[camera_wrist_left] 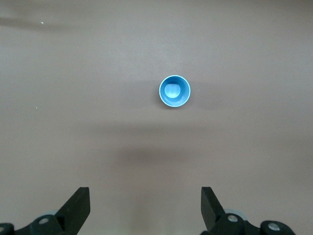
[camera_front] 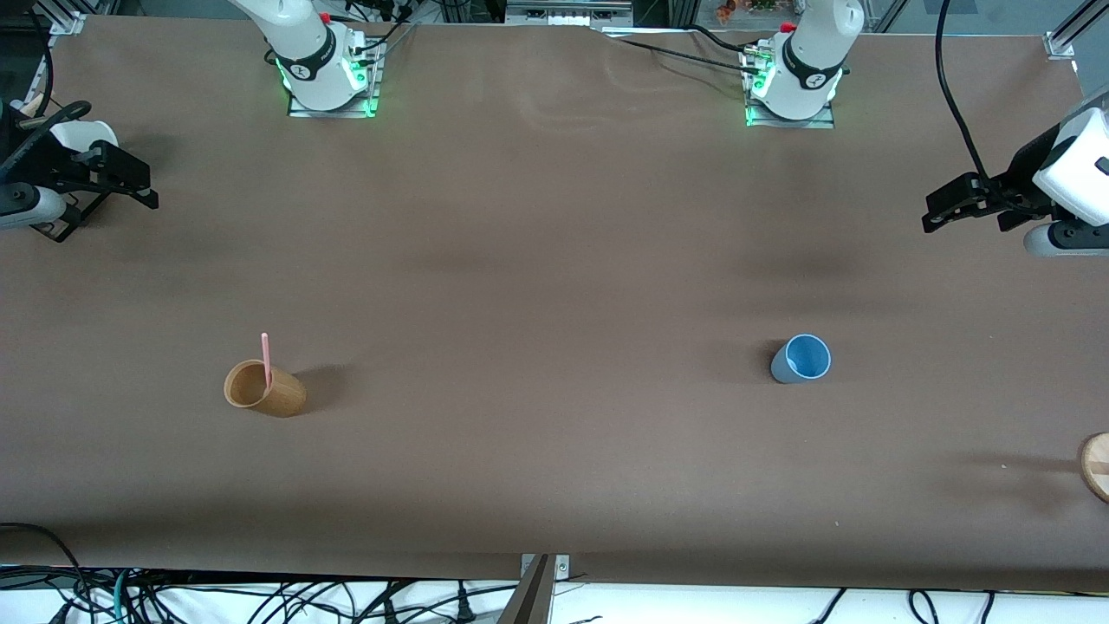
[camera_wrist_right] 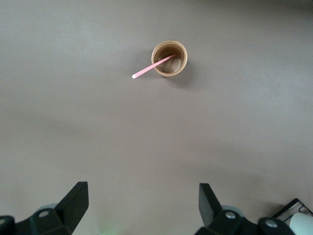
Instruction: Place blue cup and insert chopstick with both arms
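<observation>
The blue cup (camera_front: 800, 359) stands upright and empty on the brown table toward the left arm's end; it also shows in the left wrist view (camera_wrist_left: 174, 91). The pink chopstick (camera_front: 266, 359) leans inside a tan wooden cup (camera_front: 264, 389) toward the right arm's end; both show in the right wrist view, the chopstick (camera_wrist_right: 149, 68) and the wooden cup (camera_wrist_right: 169, 58). My left gripper (camera_front: 940, 211) is open and empty, held high at the table's edge, its jaws wide in the left wrist view (camera_wrist_left: 145, 208). My right gripper (camera_front: 143, 186) is open and empty at the other edge, also wide in the right wrist view (camera_wrist_right: 143, 205).
A round wooden piece (camera_front: 1097, 466) pokes in at the view's edge at the left arm's end, nearer the front camera than the blue cup. The arm bases (camera_front: 325, 65) (camera_front: 795, 74) stand along the table's back edge. Cables hang below the front edge.
</observation>
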`<state>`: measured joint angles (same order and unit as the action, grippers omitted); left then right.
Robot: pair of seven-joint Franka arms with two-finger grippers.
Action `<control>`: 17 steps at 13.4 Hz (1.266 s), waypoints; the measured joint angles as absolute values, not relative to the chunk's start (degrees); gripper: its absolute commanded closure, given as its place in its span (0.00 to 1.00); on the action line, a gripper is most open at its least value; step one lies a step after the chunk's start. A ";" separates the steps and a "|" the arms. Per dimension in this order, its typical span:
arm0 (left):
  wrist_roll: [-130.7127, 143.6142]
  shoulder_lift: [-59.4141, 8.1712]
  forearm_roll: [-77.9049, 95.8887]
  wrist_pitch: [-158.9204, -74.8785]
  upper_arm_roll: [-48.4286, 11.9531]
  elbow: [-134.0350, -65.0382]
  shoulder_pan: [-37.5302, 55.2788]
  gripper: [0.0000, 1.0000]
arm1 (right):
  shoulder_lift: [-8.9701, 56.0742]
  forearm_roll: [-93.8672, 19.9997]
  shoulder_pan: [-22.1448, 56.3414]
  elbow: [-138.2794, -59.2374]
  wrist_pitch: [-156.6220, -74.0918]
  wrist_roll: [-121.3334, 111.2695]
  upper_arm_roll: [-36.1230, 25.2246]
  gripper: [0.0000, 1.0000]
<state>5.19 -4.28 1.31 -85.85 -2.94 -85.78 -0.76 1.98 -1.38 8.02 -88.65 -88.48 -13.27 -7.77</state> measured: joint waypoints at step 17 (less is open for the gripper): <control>5.19 -4.28 1.31 -85.85 -2.96 -85.78 -0.72 0.00 | 1.99 -1.35 8.00 -88.58 -87.68 -13.28 -8.07 0.00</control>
<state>5.19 -4.28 1.31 -85.85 -2.96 -85.78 -0.72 1.99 -1.35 8.00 -88.58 -87.68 -13.28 -8.07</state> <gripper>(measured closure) 0.000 0.000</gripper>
